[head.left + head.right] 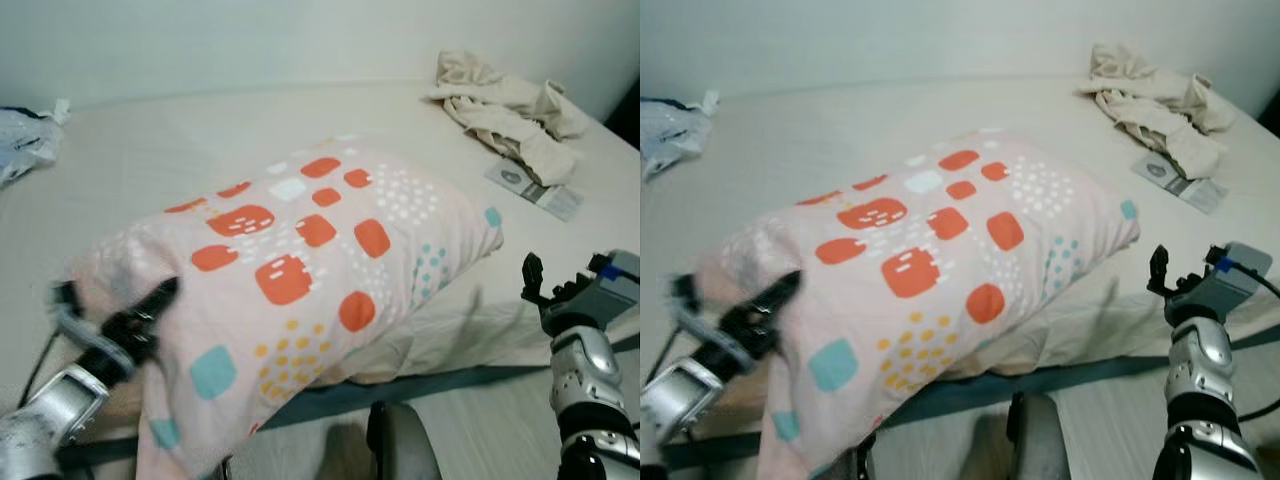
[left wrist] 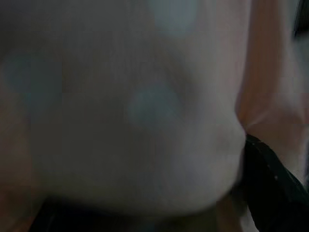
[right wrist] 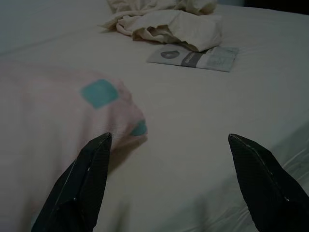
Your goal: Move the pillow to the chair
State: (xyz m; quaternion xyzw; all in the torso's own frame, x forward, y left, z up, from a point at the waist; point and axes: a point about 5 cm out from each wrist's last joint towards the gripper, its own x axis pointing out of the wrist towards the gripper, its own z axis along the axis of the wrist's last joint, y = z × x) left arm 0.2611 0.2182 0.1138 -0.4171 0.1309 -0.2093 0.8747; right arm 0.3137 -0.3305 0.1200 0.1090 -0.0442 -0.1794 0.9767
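Down at the near edge, the left gripper [image 1: 115, 320] is pressed into the near left corner of the pillow [image 1: 310, 260], one black finger lying across the pink fabric; from the head views it looks clamped on that corner, though the blur makes it hard to be sure. Its wrist camera gives only dim pink cloth up close, with a black finger [image 2: 270, 183] at the side. Over on the right, the right gripper [image 3: 178, 179] hangs just off the pillow's far right corner, touching nothing, and its wrist view settles what the head views leave small: the two fingers stand wide apart over bare sheet. The pillow lies slantwise on the bed [image 1: 180, 140], its near end drooping over the mattress edge. Farther back on the right lies a leaflet [image 3: 193, 57], and beyond it a crumpled cream cloth [image 1: 505, 105]. At the far left edge sits a pale bluish bundle [image 1: 25, 140].
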